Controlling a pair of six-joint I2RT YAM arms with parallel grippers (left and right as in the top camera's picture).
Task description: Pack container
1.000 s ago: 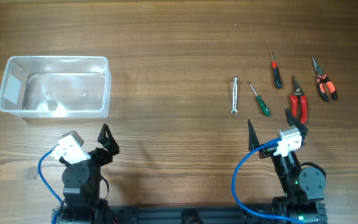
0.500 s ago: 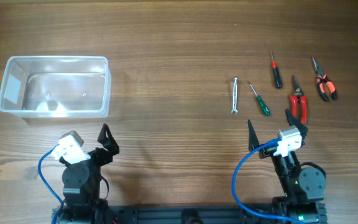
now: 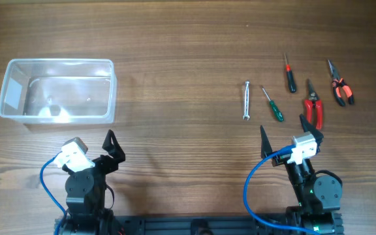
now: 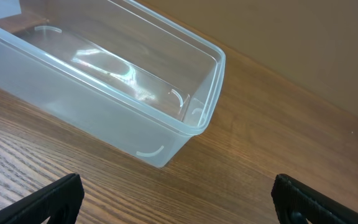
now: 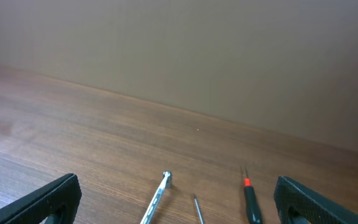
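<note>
The clear plastic container [image 3: 57, 90] stands empty at the table's left; it fills the upper left of the left wrist view [image 4: 110, 81]. My left gripper [image 3: 111, 145] is open and empty, just in front of the container's right end. On the right lie a silver wrench [image 3: 246, 100], a green screwdriver [image 3: 272, 104], a red-and-black screwdriver [image 3: 288, 73], red pliers [image 3: 314, 106] and orange-black pliers [image 3: 339, 85]. My right gripper [image 3: 286, 132] is open and empty, just in front of these tools. The right wrist view shows the wrench [image 5: 156, 199] and the red-and-black screwdriver [image 5: 250, 198].
The wooden table [image 3: 175, 59] stretches between the container and the tools. Both arm bases sit at the near edge, the left [image 3: 83, 192] and the right [image 3: 315, 192], each with a blue cable.
</note>
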